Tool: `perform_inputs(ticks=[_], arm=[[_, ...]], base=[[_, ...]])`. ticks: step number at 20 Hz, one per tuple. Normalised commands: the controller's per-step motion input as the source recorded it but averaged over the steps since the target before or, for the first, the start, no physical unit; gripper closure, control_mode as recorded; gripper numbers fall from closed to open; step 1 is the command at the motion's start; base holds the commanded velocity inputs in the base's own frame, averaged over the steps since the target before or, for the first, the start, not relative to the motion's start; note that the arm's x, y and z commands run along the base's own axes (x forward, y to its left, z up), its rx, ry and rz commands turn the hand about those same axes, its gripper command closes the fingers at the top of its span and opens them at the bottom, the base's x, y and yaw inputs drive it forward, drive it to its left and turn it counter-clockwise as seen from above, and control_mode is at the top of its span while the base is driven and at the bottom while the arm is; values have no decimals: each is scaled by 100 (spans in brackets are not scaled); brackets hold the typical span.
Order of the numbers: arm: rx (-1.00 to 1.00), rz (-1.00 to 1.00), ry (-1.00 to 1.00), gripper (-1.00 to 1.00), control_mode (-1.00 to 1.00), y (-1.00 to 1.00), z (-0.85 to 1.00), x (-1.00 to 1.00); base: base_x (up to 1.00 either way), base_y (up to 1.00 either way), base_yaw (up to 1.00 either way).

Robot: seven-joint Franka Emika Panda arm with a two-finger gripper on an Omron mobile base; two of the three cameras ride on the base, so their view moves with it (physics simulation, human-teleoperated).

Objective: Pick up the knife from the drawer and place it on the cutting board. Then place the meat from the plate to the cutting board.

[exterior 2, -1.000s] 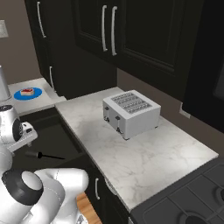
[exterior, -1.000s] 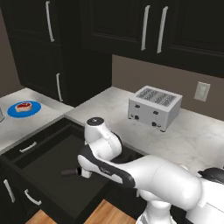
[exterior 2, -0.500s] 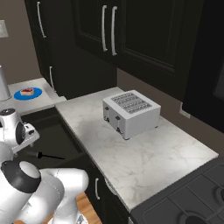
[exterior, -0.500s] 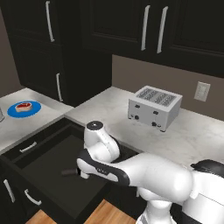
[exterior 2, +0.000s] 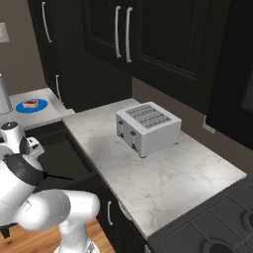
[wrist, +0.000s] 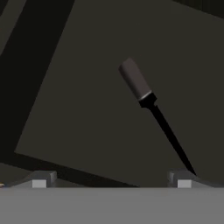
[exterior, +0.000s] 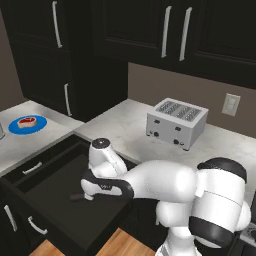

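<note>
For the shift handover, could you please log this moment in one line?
phase: reaching | gripper: open, above long black knife | knife: flat in open black drawer, ungrasped

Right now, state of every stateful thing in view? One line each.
drawer: pulled open, knife inside.
knife: lying flat on the drawer floor, not gripped.
gripper: open, above the knife, holding nothing.
meat: on the plate.
plate: on the counter left of the drawer, holding the meat.
upper cabinet doors: closed.
toaster: slots empty.
</note>
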Motion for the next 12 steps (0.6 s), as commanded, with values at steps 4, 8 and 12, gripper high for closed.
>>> perform_inputs(ticks=[4,8,12], arm=[[-5,0,1,-100,-100,15,-1,2],[-6,0,1,-100,-100,15,-19,0],[-7,2,0,-100,-100,15,-31,0]], base=[[0,0,0],[0,0,0],[0,0,0]])
